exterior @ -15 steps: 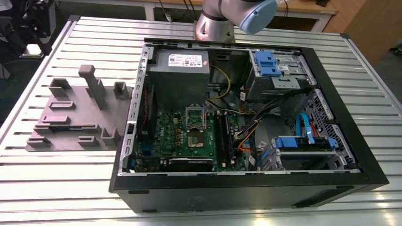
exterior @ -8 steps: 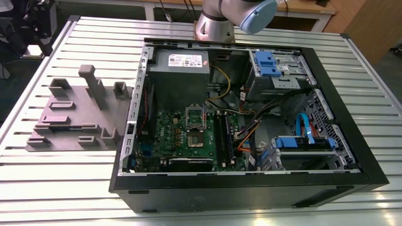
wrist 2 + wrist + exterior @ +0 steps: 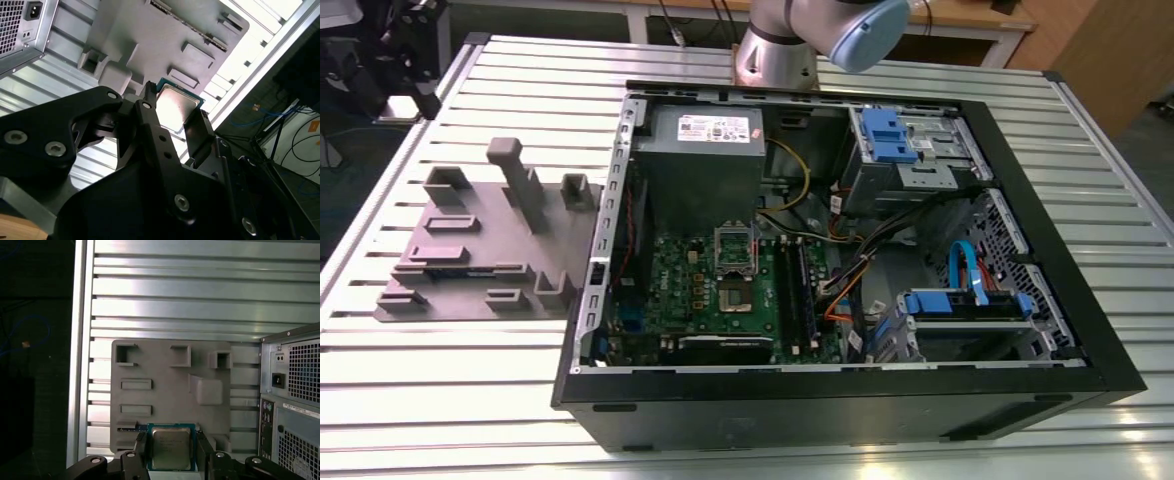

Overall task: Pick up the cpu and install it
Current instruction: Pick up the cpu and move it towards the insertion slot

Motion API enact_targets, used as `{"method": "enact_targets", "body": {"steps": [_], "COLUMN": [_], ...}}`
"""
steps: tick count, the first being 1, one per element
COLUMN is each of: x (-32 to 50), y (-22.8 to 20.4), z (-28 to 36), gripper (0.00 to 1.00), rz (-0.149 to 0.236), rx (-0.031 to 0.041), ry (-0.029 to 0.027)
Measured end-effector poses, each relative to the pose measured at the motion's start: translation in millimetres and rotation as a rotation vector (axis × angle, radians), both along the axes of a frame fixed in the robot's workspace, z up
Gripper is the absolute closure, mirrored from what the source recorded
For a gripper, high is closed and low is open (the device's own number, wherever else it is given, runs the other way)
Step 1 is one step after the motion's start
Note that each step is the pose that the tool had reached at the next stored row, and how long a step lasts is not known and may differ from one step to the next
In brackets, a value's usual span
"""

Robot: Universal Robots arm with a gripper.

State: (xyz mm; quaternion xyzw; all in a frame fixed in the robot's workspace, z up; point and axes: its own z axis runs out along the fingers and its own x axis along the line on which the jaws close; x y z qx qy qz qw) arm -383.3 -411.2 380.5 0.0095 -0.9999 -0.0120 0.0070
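Observation:
The cpu [image 3: 171,447], a small square chip with a pale metal top and a green rim, sits between my gripper's [image 3: 172,452] two black fingers [image 3: 141,449], which press on its opposite edges. It looks large against the grey fixture plate [image 3: 170,385] behind it, so it hangs well above that plate. In the second wrist view the cpu [image 3: 177,107] is likewise clamped in the gripper [image 3: 175,117]. In the exterior view the open computer case [image 3: 1067,300] lies on the table, and its motherboard socket [image 3: 736,262] has a dark centre.
The grey fixture plate [image 3: 480,260] with upright blocks lies at the exterior view's left of the case. The power supply [image 3: 703,130] and blue drive bays [image 3: 894,135] fill the case's far side. The arm's base [image 3: 781,55] stands behind the case. The slatted table's edge [image 3: 80,365] runs beside the fixture.

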Motion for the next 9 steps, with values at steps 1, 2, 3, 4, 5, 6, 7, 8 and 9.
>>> {"method": "enact_targets", "body": {"steps": [1,2,3,4,5,6,7,8,9], "x": [0.9,1.9,2.8,3.6,4.6,5.5,6.4,7.4,8.6], "y": [0.0,0.0,0.0,0.0,0.0,0.0,0.0,0.0,0.0], "z": [-0.1,0.0,0.0,0.0,-0.1,-0.1,0.0,-0.1,-0.1], "gripper": [0.53,0.53,0.53,0.53,0.53,0.53,0.53,0.53,0.53], "rz": [0.000,0.000,0.000,0.000,0.000,0.000,0.000,0.000,0.000], "rx": [0.0001,0.0001,0.0001,0.0001,0.0001,0.0001,0.0001,0.0001,0.0001], "ry": [-0.0001,-0.0001,0.0000,-0.0001,-0.0001,-0.0001,-0.0001,-0.0001,-0.0001]}}
